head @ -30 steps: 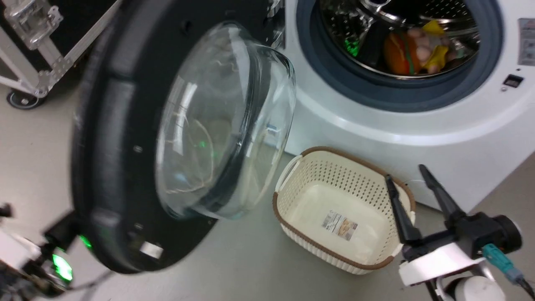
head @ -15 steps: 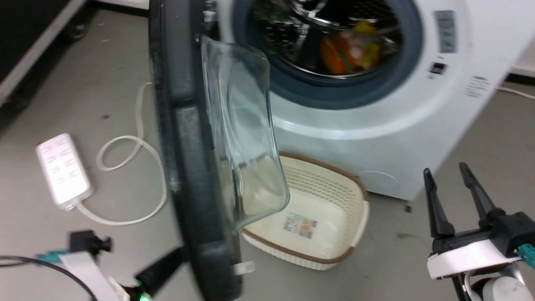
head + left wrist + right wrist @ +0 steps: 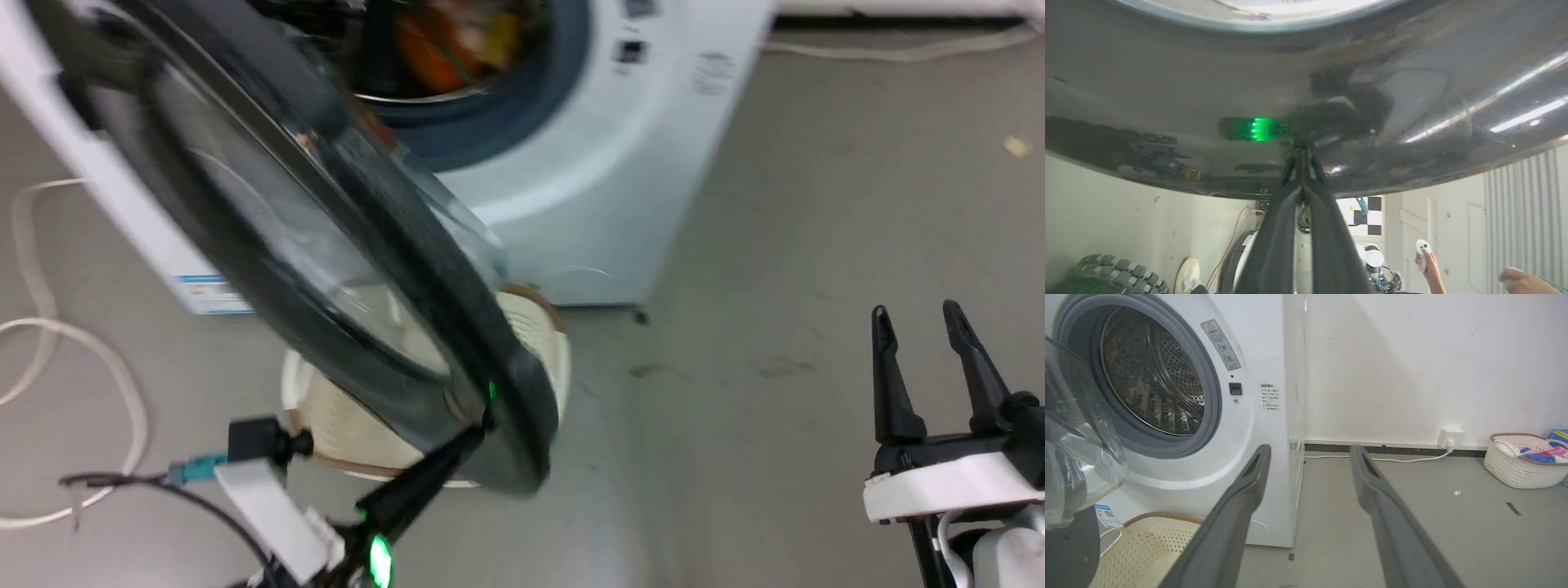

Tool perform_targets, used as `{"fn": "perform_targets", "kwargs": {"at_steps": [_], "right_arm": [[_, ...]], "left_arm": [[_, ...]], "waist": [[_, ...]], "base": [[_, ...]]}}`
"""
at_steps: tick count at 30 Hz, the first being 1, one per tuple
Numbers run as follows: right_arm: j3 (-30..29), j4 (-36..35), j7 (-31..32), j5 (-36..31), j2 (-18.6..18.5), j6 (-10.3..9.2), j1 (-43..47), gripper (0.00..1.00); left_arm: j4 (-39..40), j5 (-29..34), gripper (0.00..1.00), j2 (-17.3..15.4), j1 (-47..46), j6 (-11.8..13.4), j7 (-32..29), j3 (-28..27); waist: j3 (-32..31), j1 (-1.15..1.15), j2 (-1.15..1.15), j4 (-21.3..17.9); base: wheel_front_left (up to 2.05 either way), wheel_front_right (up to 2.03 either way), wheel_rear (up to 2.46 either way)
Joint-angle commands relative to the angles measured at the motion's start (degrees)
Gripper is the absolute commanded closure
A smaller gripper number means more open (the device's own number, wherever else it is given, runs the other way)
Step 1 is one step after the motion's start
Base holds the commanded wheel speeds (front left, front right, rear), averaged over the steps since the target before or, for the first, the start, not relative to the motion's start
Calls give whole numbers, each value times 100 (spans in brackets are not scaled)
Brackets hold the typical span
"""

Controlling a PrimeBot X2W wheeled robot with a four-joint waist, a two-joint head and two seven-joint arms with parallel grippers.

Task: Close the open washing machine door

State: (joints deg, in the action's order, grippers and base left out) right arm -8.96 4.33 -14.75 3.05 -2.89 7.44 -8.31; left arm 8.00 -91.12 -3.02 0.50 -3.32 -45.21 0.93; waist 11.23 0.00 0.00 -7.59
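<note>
The washing machine door (image 3: pixel 326 269) is hanging about half-shut, angled off the washing machine (image 3: pixel 571 180). The left hand (image 3: pixel 480 430), fingers pinched together and empty, is pressing its outer face. The right hand (image 3: pixel 915 309) is idling spread and empty, well apart from the machine. The final swing and latching are looking undone.

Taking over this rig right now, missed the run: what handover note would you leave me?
Left gripper: shut, fingertips against the washing machine door's outer face near its rim.
Right gripper: open, empty, off to the right.
Door: ajar at an angle, by the cream basket; drum uncovered.
Done: contact made.
Left: push the door until it shuts.
</note>
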Motion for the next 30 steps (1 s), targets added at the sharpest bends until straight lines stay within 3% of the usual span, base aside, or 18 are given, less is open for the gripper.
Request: {"fn": "perform_targets", "kwargs": {"at_steps": [1,8,15,21,27,28,29,30], "right_arm": [[1,-7,-25,99,2,5,-86,0],[103,14,-25,403,2,5,-131,0],[264,19,-25,572,2,5,-93,0],[422,-39,-25,648,2,5,-74,0],[535,-207,-25,601,2,5,-21,0],[555,-233,-25,578,2,5,-8,0],[561,-256,-25,553,2,5,12,0],[573,-274,-25,530,2,5,33,0]], "left_arm": [[-76,-8,100,13,-291,-61,167,73],[-564,84,100,13,-1334,37,1031,157],[-1444,322,100,13,-2486,185,2211,-35],[-2095,300,100,13,-2990,35,2708,-29],[-2356,432,100,-15,-2796,-269,2743,230],[-2341,522,96,-34,-2692,-306,2776,281],[-2304,624,53,-57,-2576,-339,2796,355],[-2230,746,0,-96,-2445,-367,2826,436]], "waist": [[463,0,0,-680],[830,0,0,-1406],[944,0,0,-1758],[874,0,0,-1750],[652,0,0,-1366],[595,0,0,-1278],[529,0,0,-1174],[468,0,0,-1075]], "base": [[0,0,0],[0,0,0],[0,0,0],[0,0,0],[0,0,0],[0,0,0],[0,0,0],[0,0,0]]}}
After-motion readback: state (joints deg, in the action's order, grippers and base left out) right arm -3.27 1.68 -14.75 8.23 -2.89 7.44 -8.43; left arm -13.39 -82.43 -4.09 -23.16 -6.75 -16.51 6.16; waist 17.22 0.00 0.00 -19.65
